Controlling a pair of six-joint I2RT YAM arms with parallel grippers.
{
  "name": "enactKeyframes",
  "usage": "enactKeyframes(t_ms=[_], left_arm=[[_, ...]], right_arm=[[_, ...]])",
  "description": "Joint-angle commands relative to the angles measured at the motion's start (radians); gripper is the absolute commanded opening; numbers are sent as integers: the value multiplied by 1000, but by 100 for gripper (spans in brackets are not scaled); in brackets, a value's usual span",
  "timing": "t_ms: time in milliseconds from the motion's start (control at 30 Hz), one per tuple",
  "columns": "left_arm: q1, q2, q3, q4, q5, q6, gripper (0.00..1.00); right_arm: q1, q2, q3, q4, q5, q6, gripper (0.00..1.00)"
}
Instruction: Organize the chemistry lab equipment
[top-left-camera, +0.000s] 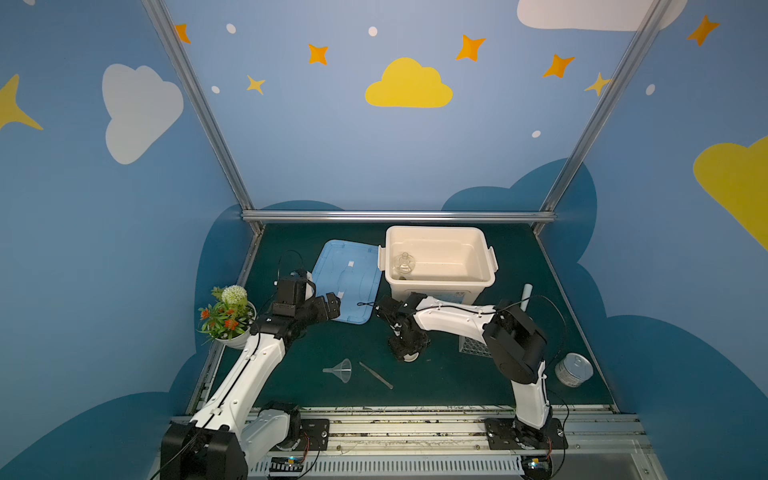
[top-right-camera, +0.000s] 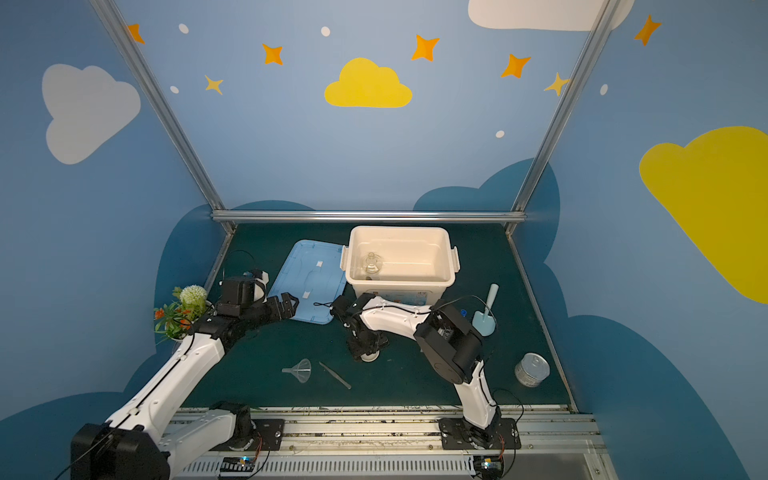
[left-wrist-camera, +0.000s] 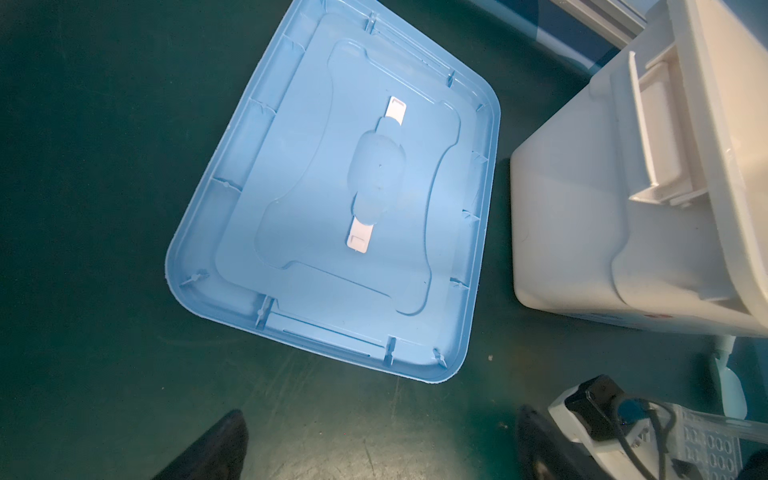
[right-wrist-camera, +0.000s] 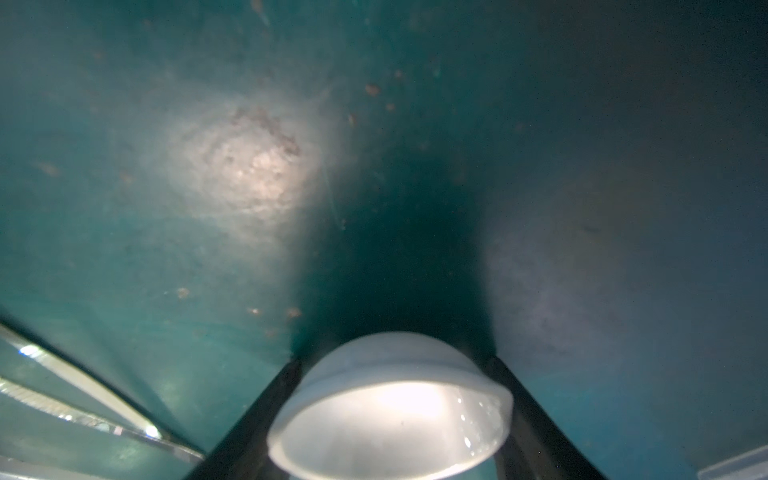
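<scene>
A robot test booth.
Blue walls (top-left-camera: 332, 145) with painted clouds and stars, aluminium frame (top-left-camera: 399, 216), arm bases (top-left-camera: 525, 434) bolted on a front rail (top-left-camera: 415, 432).

The tabletop (top-left-camera: 457, 386) is most open along its front edge. Bare mat runs from the front-left corner to the funnel (top-left-camera: 340, 370) and tweezers (top-left-camera: 376, 375) at front centre, then on to the tin (top-left-camera: 573, 370) by the right edge. The white bin (top-left-camera: 436, 286) and the blue lid (top-left-camera: 345, 282), flat just beside it, crowd the back. The plant (top-left-camera: 226, 318) blocks the left edge. The right arm (top-left-camera: 453, 318) spans the middle above the rack (top-left-camera: 471, 345), with the right gripper (top-left-camera: 407, 351) clasping the bowl (right-wrist-camera: 390, 419). The back-right corner is bare.
</scene>
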Motion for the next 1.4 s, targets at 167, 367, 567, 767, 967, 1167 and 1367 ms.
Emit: enactKeyframes(t_ms=[167,367,567,767,967,1167,1367], left_arm=[[3,-6,-5,-9,-2,7,100],[3,0,-5,-11,-1,11,100],[2,4,-2,-13,1,12,100],[1,10,-2,-13,3,12,100],[2,16,-1,-11,6,11,100],[3,22,-1,-9,10,10,100],[0,33,0,-9,11,10,100]], right_arm=[[4,-45,16,-46,14,5,46],[-1,-99,81,-118,30,-35,46],[-30,-183,165,-189,31,-87,47],[-90,-269,265,-247,33,-143,48],[-170,-326,337,-236,23,-250,48],[-273,-334,390,-191,3,-310,49],[-397,-260,470,-164,-9,-362,49]])
